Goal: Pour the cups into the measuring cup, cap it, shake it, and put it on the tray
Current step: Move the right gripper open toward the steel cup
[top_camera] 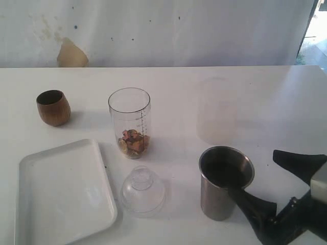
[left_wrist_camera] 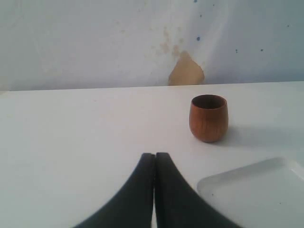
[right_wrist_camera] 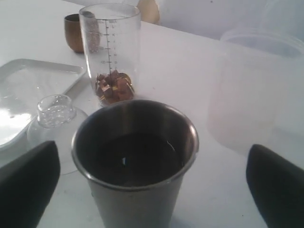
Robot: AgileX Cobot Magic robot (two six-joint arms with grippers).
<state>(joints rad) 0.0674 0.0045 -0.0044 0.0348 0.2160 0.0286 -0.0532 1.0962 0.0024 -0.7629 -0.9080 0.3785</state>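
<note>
The measuring cup (top_camera: 130,122) (right_wrist_camera: 110,52) stands upright mid-table with brown bits at its bottom. In front of it lies the cap (top_camera: 142,190) (right_wrist_camera: 56,111), neck up. The steel tumbler (top_camera: 225,181) (right_wrist_camera: 135,199) stands upright just ahead of the wide-apart fingers of my open right gripper (top_camera: 254,172) (right_wrist_camera: 152,146). The frosted cup (top_camera: 217,109) (right_wrist_camera: 251,90) stands behind the tumbler. The wooden cup (top_camera: 53,107) (left_wrist_camera: 208,118) sits far left. The tray (top_camera: 64,189) (left_wrist_camera: 259,194) lies front left. My left gripper (left_wrist_camera: 154,154) is shut and holds nothing; the exterior view does not show it.
A white wall with a tan patch (top_camera: 71,55) rises behind the table's back edge. The white tabletop (top_camera: 286,112) reaches to the right edge of the exterior view.
</note>
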